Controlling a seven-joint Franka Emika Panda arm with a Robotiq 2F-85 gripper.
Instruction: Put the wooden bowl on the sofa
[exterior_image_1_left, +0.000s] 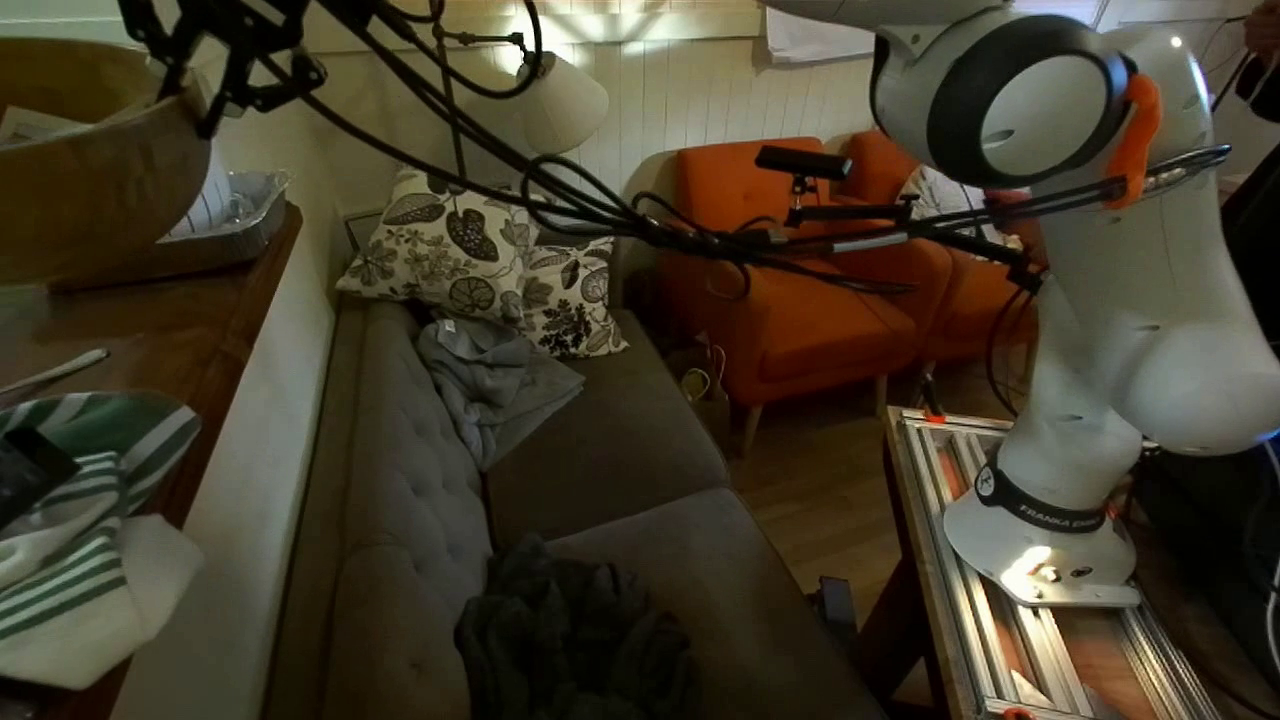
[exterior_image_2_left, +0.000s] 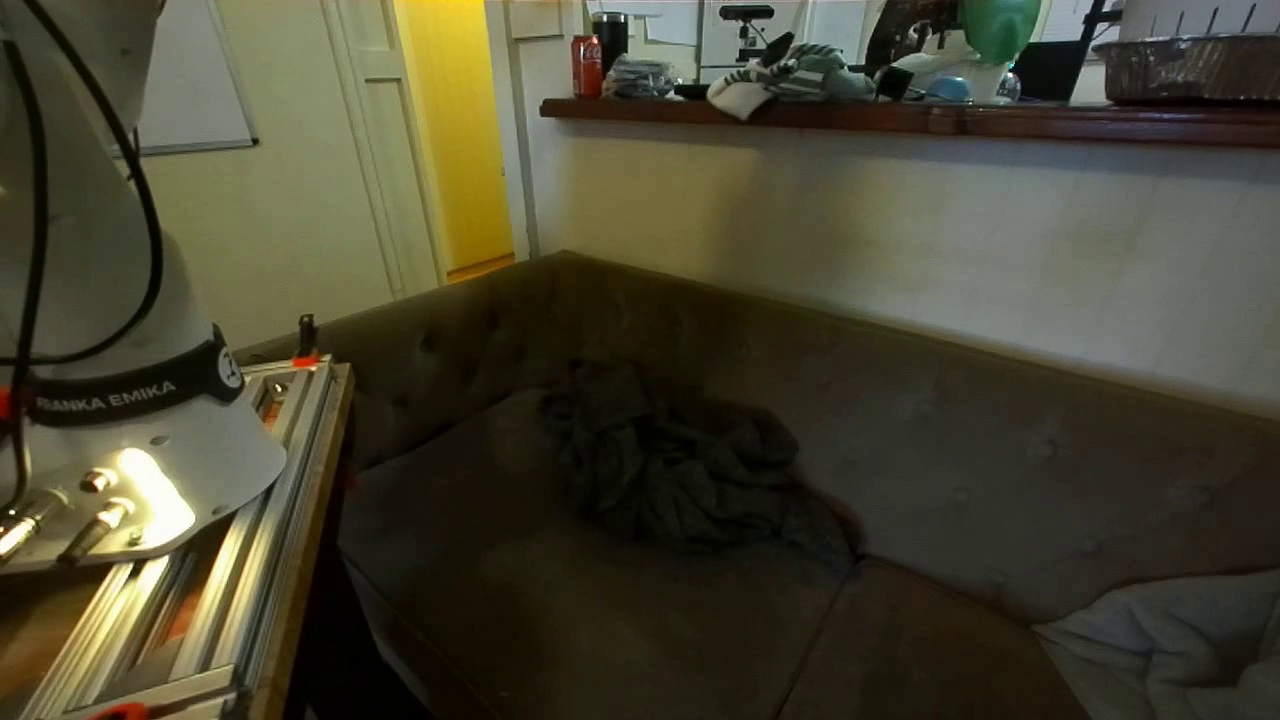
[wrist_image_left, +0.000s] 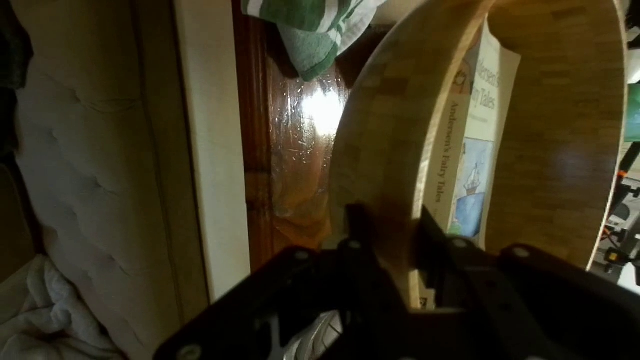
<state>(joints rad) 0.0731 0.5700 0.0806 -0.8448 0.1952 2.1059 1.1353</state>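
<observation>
The wooden bowl is at the left of an exterior view, over the brown ledge behind the sofa. My gripper holds its rim, one finger inside and one outside. In the wrist view the gripper is shut on the wall of the bowl. A book, Andersen's Fairy Tales, is in the bowl. Bowl and gripper are out of view above the ledge in an exterior view, so the bowl seems raised. The sofa lies below the ledge; its seat also shows here.
A foil tray and a striped cloth are on the ledge. A dark blanket, a grey blanket and floral cushions lie on the sofa. A lamp and orange armchairs stand beyond.
</observation>
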